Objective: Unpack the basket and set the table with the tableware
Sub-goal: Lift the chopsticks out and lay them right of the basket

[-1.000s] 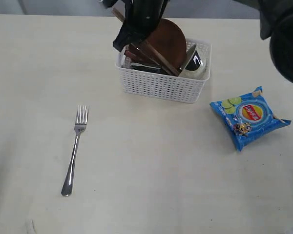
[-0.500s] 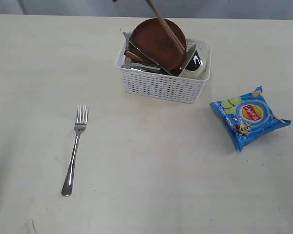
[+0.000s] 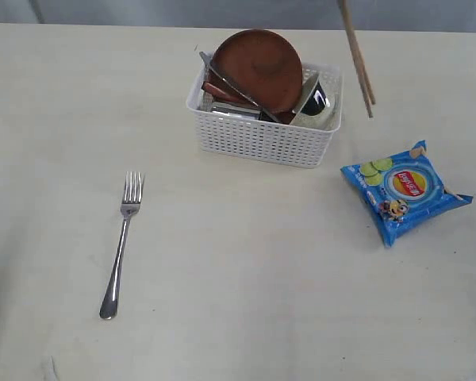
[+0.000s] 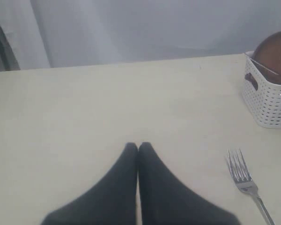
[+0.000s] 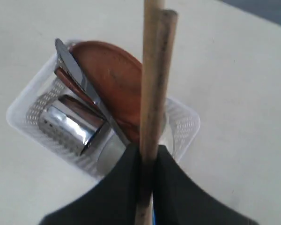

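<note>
right wrist view had the pale wooden chopsticks (image 5: 152,93) pinched in the right gripper (image 5: 147,152), dark jaws clamped on the pair near one end, so the sticks hung long and free, an easy way to carry them clear of the other pieces. below them sat the white perforated plastic basket (image 3: 262,143), far from emptied: the brown round plate (image 3: 258,67) stood propped on edge inside it, the steel knife (image 3: 230,83) leaned across the plate's face, and the shiny steel cup (image 5: 72,124) lay on its side. on the exterior view the chopsticks dangled in the air just beside the basket's right end, above the blue chip packet (image 3: 404,190) and touching neither. the steel fork (image 3: 120,242) lay flat on the pale cream table (image 3: 222,278), well apart from the basket, looking already placed. over on the left wrist view the left gripper (image 4: 138,146) was closed on nothing, parked above bare tabletop near the fork.

and the change: a second earlier the dark arm loomed over the basket with the chopsticks slanting across the plate; half a second on they had lifted above it; now they had swung right, out of the basket, the arm gone from the exterior view. fork and packet hadn't budged.
</note>
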`<act>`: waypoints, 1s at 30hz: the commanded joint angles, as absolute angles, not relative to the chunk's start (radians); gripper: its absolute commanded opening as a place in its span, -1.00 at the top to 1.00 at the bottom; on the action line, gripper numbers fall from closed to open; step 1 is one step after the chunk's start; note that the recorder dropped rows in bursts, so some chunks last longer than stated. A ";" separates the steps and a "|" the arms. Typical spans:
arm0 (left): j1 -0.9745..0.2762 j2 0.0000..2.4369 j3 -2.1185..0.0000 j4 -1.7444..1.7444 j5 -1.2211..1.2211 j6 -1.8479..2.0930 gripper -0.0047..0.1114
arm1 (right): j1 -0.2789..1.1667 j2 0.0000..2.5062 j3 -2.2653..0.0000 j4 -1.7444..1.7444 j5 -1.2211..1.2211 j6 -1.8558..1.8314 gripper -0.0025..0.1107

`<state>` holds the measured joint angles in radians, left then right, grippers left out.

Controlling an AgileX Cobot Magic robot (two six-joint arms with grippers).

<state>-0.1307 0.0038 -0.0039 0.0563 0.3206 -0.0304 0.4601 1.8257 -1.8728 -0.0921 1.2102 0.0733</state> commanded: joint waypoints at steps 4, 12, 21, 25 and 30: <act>-0.129 0.000 0.000 0.054 0.320 -0.031 0.91 | 0.352 1.692 -1.536 -0.016 1.217 0.142 0.96; -0.129 0.000 0.000 0.054 0.320 -0.031 0.91 | 0.273 1.688 -1.130 0.269 0.912 0.071 0.96; -0.129 0.000 0.000 0.054 0.320 -0.031 0.91 | 0.273 1.785 -1.062 0.285 0.807 0.006 0.96; -0.129 0.000 0.000 0.054 0.320 -0.031 0.91 | 0.273 1.789 -1.062 0.283 0.760 0.000 0.82; -0.129 0.000 0.000 0.054 0.320 -0.031 0.91 | 0.273 1.789 -1.062 0.283 0.730 0.006 0.23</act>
